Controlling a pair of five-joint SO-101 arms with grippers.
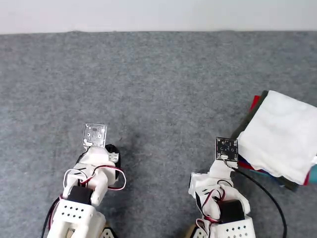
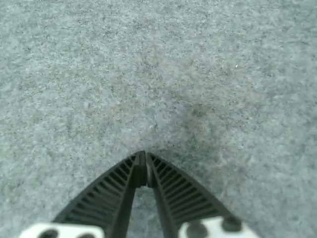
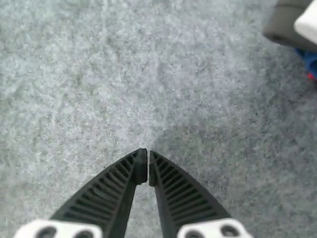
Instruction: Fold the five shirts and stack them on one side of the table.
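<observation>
A stack of folded shirts [image 1: 280,139] lies at the right edge of the table, a white one on top with dark grey, red and blue edges showing beneath. A corner of that stack [image 3: 297,25] appears in the right wrist view. My left gripper [image 2: 145,161] is shut with nothing in it, hanging over bare grey felt near the front left. My right gripper [image 3: 145,161] is shut and holds nothing, over the felt just left of the stack. Both arms [image 1: 94,163] [image 1: 220,183] sit pulled back near the front edge.
The grey felt table cover [image 1: 158,84] stretches across the whole middle and left. A white wall runs along the back edge. A black cable [image 1: 267,198] trails from the right arm toward the front.
</observation>
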